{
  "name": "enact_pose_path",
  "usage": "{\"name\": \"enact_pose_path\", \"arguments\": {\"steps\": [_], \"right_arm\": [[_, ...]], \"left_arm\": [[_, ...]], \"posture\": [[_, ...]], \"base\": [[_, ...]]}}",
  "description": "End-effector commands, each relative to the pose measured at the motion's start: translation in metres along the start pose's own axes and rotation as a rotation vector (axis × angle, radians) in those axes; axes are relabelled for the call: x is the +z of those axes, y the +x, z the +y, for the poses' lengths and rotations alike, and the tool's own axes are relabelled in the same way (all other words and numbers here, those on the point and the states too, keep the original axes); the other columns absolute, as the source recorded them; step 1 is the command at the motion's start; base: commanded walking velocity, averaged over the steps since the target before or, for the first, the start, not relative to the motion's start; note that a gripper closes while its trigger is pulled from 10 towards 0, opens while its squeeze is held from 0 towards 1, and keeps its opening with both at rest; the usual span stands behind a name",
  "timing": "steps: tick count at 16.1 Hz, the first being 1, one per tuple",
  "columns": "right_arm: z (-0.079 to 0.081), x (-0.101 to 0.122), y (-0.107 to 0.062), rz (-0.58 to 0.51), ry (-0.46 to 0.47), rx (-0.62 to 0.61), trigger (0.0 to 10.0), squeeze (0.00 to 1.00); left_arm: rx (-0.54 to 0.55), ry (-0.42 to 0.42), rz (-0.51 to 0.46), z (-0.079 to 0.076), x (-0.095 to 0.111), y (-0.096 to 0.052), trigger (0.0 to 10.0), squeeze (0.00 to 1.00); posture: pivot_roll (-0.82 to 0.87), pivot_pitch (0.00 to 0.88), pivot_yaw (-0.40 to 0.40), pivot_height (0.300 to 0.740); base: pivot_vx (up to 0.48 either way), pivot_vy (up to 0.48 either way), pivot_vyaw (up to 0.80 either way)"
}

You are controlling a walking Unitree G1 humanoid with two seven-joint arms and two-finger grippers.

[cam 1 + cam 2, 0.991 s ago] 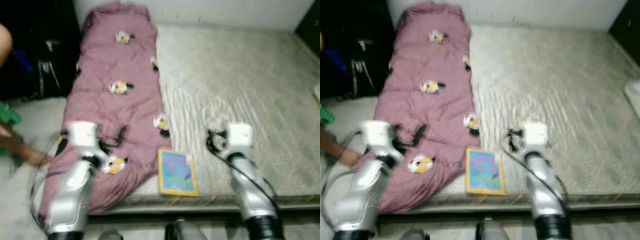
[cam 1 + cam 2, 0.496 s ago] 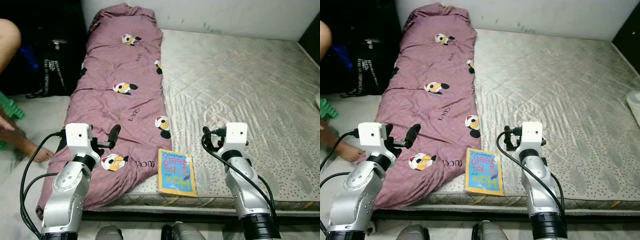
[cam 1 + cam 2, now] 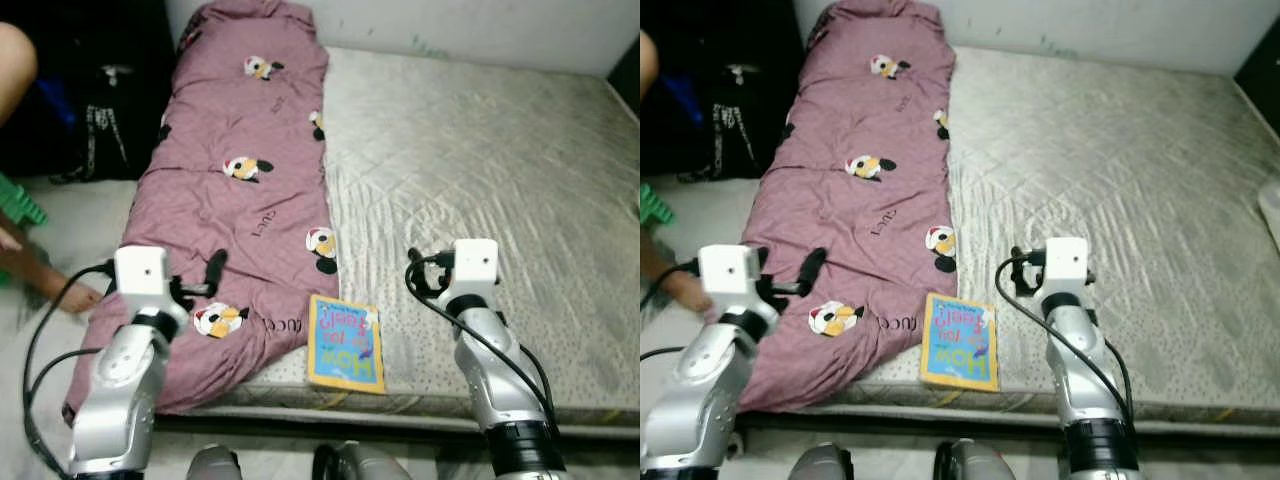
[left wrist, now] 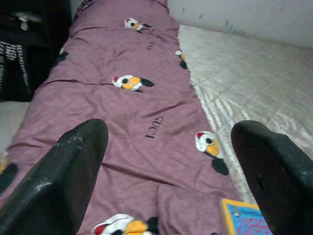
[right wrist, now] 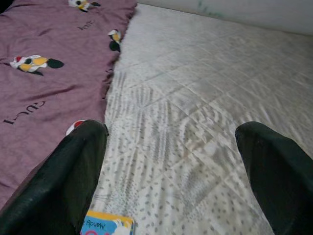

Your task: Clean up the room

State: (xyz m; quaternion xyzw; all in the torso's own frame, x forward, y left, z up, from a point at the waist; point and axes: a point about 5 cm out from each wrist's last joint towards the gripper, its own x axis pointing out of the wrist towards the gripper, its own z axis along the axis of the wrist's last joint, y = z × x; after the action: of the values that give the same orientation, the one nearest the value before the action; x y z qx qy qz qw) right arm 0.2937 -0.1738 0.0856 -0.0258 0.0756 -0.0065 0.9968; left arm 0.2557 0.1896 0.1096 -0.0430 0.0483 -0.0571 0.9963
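stood at bed edge, both arms raised to reach. left gripper [image 4: 171,161] spread wide above purple duvet [image 3: 240,200]; right gripper [image 5: 171,161] spread wide over bare mattress [image 3: 480,160]. picture book [image 3: 346,342] lay between grippers, ungrasped.

Both silver arms raised forward, elbows bent, wrists about level. Left gripper [image 4: 168,161] fingers spread wide apart, nothing between them. Right gripper [image 5: 176,166] same: fingers wide apart, holding nothing. Left arm [image 3: 120,390] angles slightly inward, black cable looping off its wrist. Right arm [image 3: 495,380] near upright, black cable running down along the forearm.
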Motion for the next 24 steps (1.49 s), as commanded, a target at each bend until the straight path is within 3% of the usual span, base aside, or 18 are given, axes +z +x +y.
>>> {"name": "enact_pose_path", "arguments": {"steps": [1, 5, 7, 17, 24], "right_arm": [[-0.003, -0.001, 0.000, 0.004, -0.007, -0.010, 10.0, 0.00], [-0.002, -0.004, -0.003, 0.010, -0.003, -0.014, 10.0, 0.00], [-0.002, -0.004, -0.002, 0.012, 0.000, -0.015, 10.0, 0.00], [-0.003, -0.007, -0.004, 0.017, 0.008, -0.023, 10.0, 0.00], [-0.001, -0.007, -0.003, 0.016, 0.010, -0.009, 10.0, 0.00]], "left_arm": [[0.004, 0.011, 0.013, 0.001, -0.002, -0.001, 10.0, 0.00], [0.034, 0.004, 0.054, 0.010, -0.008, -0.001, 10.0, 0.00], [0.002, -0.047, 0.057, 0.010, -0.008, 0.000, 10.0, 0.00], [0.004, -0.061, 0.032, -0.002, -0.008, -0.009, 10.0, 0.00], [0.020, -0.075, 0.041, -0.001, -0.009, -0.009, 10.0, 0.00]], "posture": [[0.03, 0.141, -0.081, 0.740], [0.03, 0.137, -0.079, 0.740], [0.03, 0.131, -0.076, 0.740], [0.03, 0.118, -0.066, 0.740], [0.03, 0.113, -0.067, 0.687]], "base": [[0.000, -0.356, 0.00], [0.000, 0.000, 0.00], [0.000, 0.000, 0.00], [0.000, 0.000, 0.00], [0.000, 0.000, 0.00]]}}
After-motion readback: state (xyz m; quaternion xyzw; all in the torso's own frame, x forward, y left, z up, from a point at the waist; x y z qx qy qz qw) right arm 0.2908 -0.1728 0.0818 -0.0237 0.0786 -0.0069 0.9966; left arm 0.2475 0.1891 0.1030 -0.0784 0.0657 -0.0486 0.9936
